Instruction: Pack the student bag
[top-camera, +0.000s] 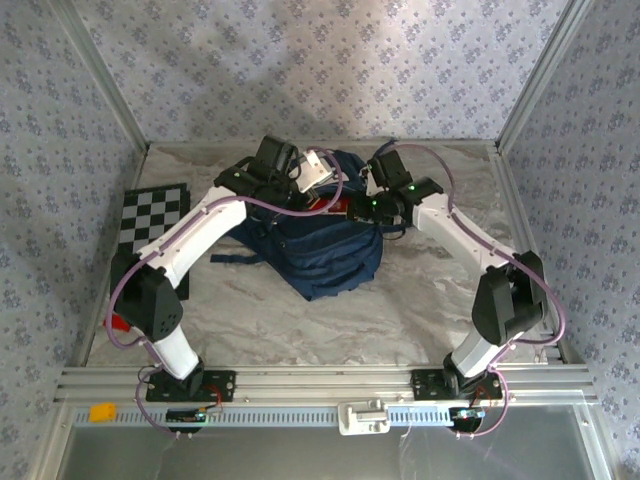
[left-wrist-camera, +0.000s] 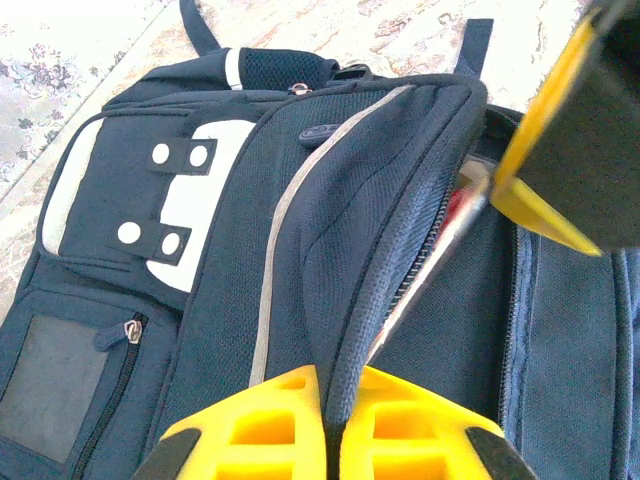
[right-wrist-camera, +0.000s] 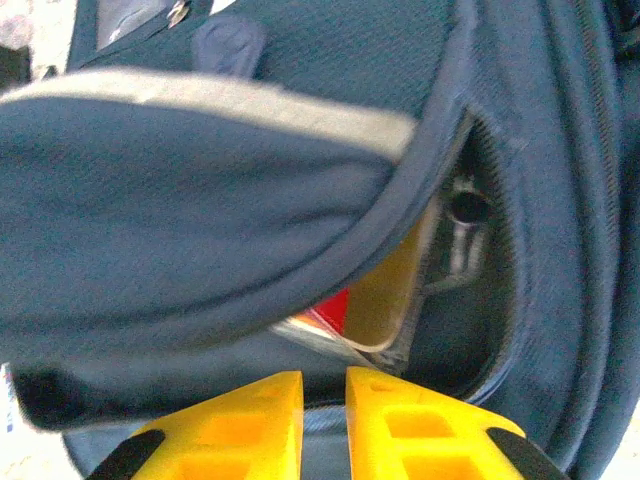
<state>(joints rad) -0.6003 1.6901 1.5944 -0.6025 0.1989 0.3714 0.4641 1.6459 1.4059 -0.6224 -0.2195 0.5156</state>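
Observation:
The student bag, navy with white-grey patches, lies in the middle of the table with its main zip open. My left gripper is shut on the zip-edged rim of the bag's front flap and holds it up. In the opening sits a flat book with a red cover and a pale edge. My right gripper is at the mouth of the opening, its jaws nearly together with navy fabric of the lower rim between them. Its yellow finger also shows in the left wrist view, above the opening.
A black-and-white checkerboard lies on the table's left side. The bag's dark straps trail onto the marbled tabletop. Patterned walls and a metal frame enclose the table.

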